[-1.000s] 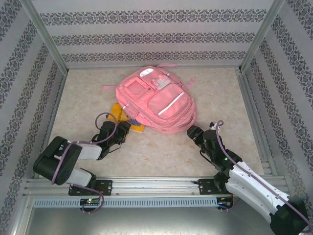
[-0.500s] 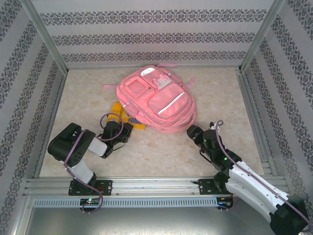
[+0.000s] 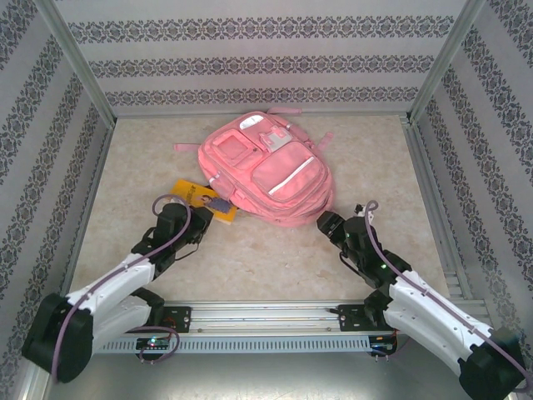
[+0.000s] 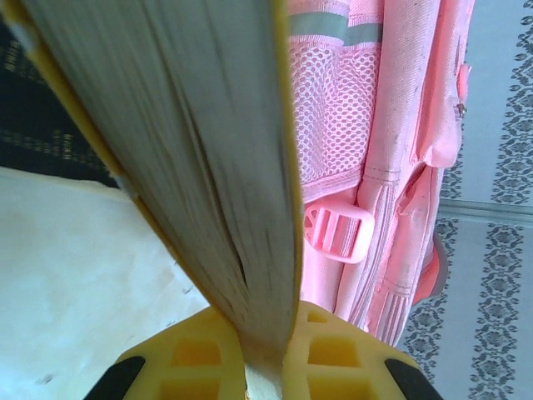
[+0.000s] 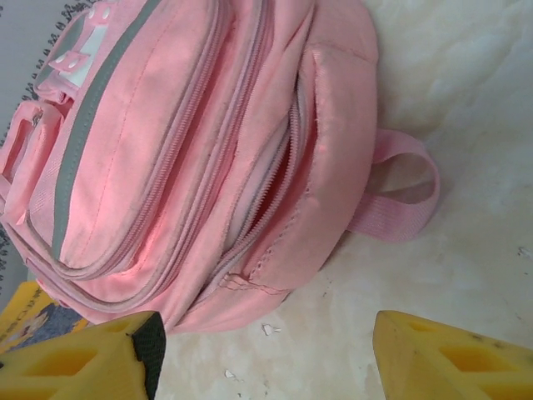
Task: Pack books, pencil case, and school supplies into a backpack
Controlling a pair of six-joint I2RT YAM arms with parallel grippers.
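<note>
My left gripper (image 4: 265, 357) is clamped tight on the page edge of the yellow book (image 4: 191, 142), so the job now, as I read it, is getting that book into the backpack (image 3: 266, 171). From overhead the book lies at the backpack's 8 o'clock, touching its lower left side, with the pack itself flat on the table (image 3: 275, 258) near the middle. My right gripper (image 5: 266, 358) sits at the pack's 5 o'clock with jaws apart and nothing in them, facing the zip opening (image 5: 275, 192). That gap looks narrow and slack, so I would have the right gripper lift one lip of it before I bring the book round, and feed the book in spine or corner first. With such a thin pinch the book may sag or swivel. Its cover is bright yellow with a cartoon picture; the backpack is soft pink fabric with a pale grey stripe.
</note>
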